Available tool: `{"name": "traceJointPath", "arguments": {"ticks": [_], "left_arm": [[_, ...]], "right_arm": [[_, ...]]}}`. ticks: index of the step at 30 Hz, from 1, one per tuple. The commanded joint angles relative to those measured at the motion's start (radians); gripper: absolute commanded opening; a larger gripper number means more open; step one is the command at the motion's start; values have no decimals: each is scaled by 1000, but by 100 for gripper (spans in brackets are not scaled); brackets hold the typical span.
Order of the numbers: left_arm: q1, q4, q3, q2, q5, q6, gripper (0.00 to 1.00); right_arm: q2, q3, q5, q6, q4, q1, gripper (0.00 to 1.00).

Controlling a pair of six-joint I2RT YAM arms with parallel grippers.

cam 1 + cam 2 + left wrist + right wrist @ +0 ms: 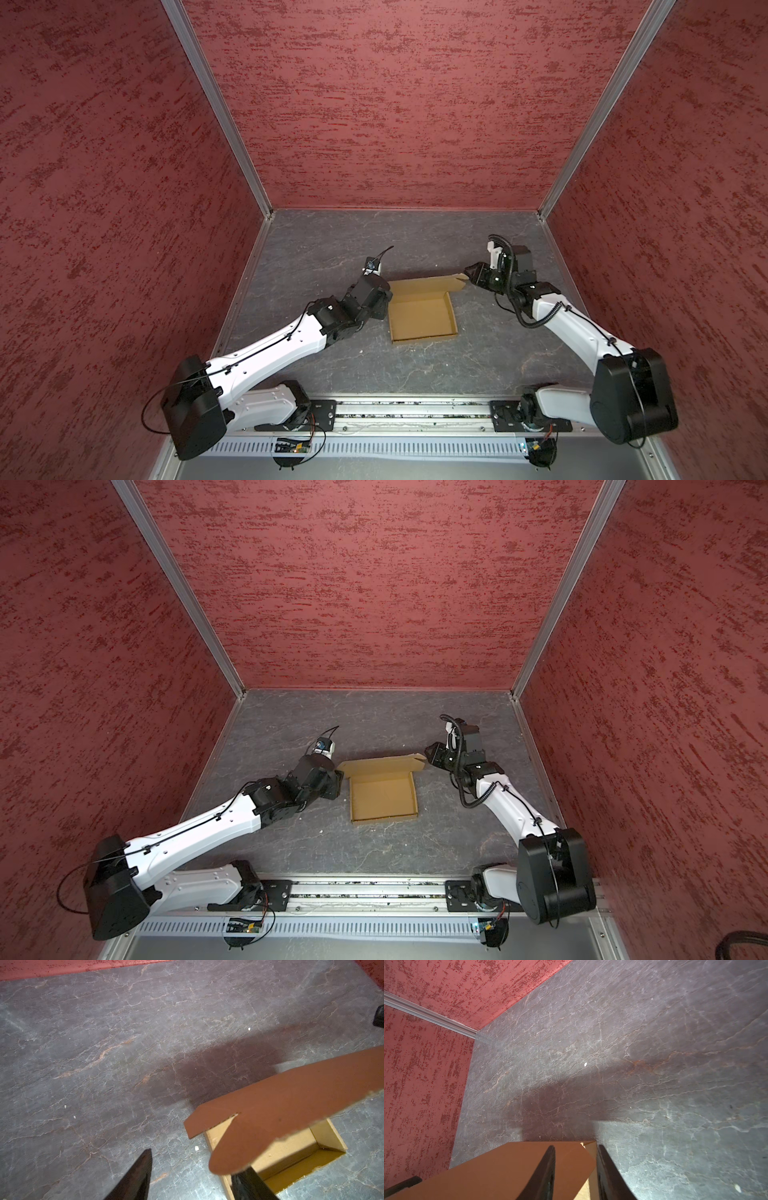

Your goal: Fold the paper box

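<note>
The paper box (420,318), a flat tan cardboard box with low sides, sits open on the dark grey stone-look table (332,249), a little below the middle of both top views. Its long brown lid flap (428,284) is on the far side of the box, toward the top of the frame, and it is lifted up off the table. The right gripper (468,275), black with two pointed fingers, is at the right end of this flap, right of the middle of the frame. In the right wrist view the right gripper (576,1147) has its fingers a little apart with the end of the lid flap (500,1167) between them, but I cannot tell if they squeeze it. The left arm's black wrist (368,297) is just beside the left side of the box and hides its gripper from above. In the left wrist view the left gripper (194,1164) has its fingers wide apart and holds nothing; one finger (137,1176) is over bare table and the flap's round tab (234,1151) covers the tip of the other.
</note>
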Motion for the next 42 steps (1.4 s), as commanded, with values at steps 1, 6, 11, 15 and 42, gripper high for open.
{"name": "traceJointPath", "arguments": {"ticks": [1, 6, 11, 15, 42], "left_arm": [[35, 96, -23, 13, 59, 42, 57], [81, 152, -38, 15, 133, 58, 55], [112, 178, -42, 36, 191, 78, 54], [130, 193, -42, 60, 219, 88, 51], [139, 165, 5, 123, 232, 87, 18]], "right_arm": [[14, 28, -18, -2, 17, -7, 35], [25, 26, -30, 10, 30, -7, 35], [32, 24, -44, 26, 47, -6, 35], [41, 33, -49, 27, 45, -6, 35], [58, 25, -83, 69, 88, 2, 34]]}}
